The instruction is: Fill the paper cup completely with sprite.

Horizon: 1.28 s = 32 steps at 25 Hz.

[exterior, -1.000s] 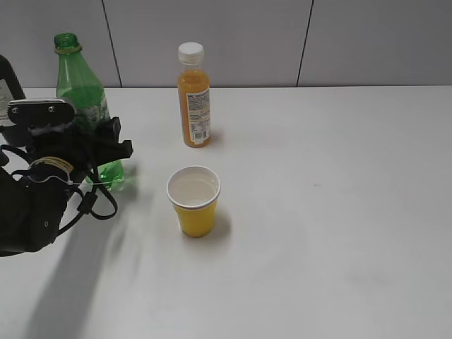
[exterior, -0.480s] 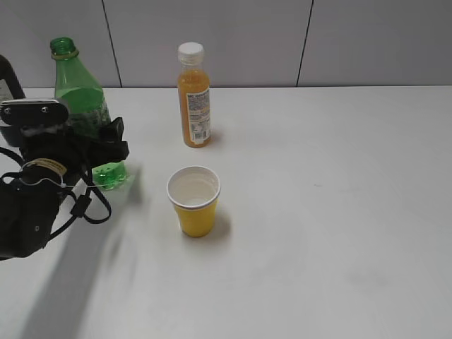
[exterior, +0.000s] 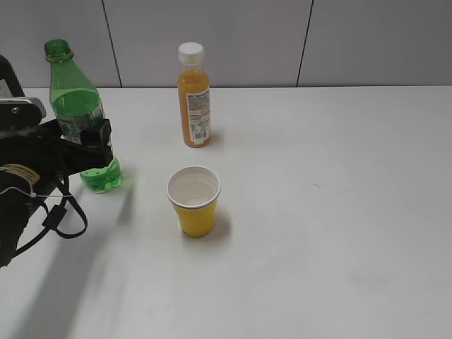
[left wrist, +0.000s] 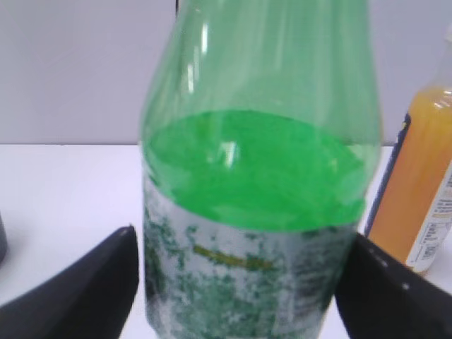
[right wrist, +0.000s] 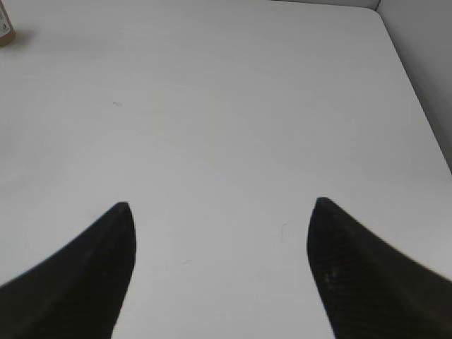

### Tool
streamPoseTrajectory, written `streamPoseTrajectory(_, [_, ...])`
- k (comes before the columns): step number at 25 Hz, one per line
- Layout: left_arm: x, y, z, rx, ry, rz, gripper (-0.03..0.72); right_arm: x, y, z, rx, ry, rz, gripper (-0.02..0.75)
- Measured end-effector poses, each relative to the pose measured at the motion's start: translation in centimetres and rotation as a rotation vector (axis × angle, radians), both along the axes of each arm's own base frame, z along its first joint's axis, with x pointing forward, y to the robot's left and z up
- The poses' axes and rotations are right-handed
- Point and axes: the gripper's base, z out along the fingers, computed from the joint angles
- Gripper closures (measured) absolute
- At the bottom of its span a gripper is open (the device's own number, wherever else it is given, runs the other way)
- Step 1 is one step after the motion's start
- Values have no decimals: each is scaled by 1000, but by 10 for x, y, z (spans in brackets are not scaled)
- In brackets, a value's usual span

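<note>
Left gripper point(left wrist: 240, 282) is open around upright, uncapped Sprite bottle point(exterior: 79, 116) at its label; paper cup point(exterior: 193, 200) stands to its right; right gripper point(right wrist: 219, 233) spread, idle.

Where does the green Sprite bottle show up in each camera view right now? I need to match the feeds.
Exterior view: the Sprite bottle stands at the far left, uncapped, with the left gripper at its label.
Left wrist view: it fills the centre, between the two fingers.
Right wrist view: not in it; only table, fingers and the base of the orange juice bottle.
Shared landmark: the orange juice bottle, right of the Sprite bottle in both exterior and left wrist views.
</note>
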Motion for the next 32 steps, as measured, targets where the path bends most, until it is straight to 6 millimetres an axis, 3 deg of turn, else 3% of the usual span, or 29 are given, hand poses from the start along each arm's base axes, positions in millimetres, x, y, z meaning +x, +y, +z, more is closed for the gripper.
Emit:
streamPoseTrajectory(12, [-43,20,14,16,22,1,67,0,0,0,0,0,0,153])
streamPoseTrajectory(21, [-52,28,59,46,-119,35,82,0,0,0,0,0,0,153])
streamPoseTrajectory(32, [-62,31,96,78,92,-26,89,0,0,0,0,0,0,153])
